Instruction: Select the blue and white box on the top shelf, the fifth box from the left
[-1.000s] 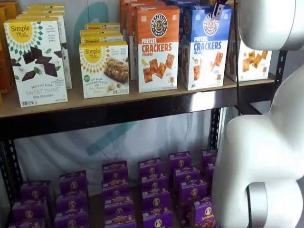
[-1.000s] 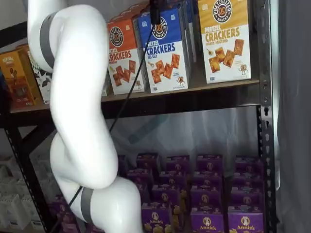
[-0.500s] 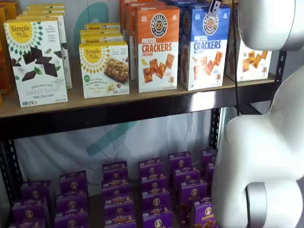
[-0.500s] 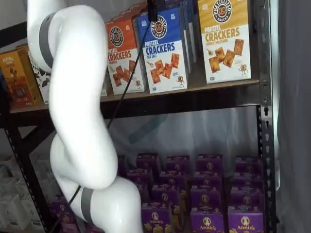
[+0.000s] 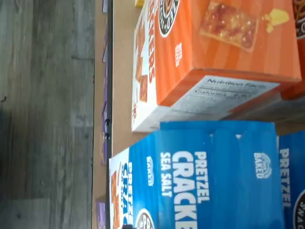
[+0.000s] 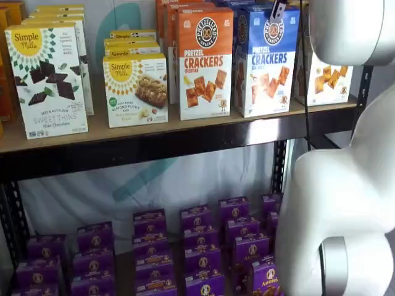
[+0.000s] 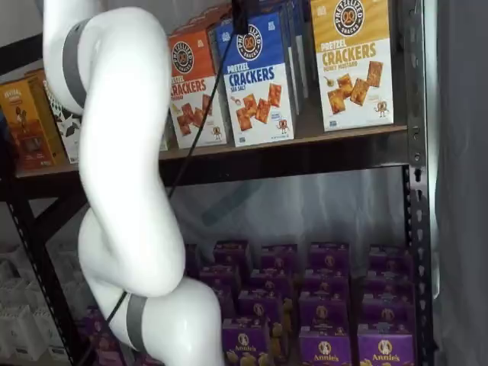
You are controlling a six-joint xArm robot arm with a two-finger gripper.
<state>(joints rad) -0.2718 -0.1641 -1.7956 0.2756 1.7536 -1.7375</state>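
The blue and white box (image 6: 267, 60) stands on the top shelf (image 6: 154, 132), tipped slightly forward out of its row, probably because the gripper (image 6: 278, 9) is at its top edge; whether the gripper pinches it I cannot tell. It reads "PRETZEL CRACKERS, SEA SALT". The orange box (image 6: 205, 63) beside it says "CRACKERS, CHEDDAR".

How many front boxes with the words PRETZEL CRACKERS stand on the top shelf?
3, on the top shelf: the orange box beside the arm, the blue and white box next to it, and the yellow-topped box set apart. More stand behind them, partly hidden.
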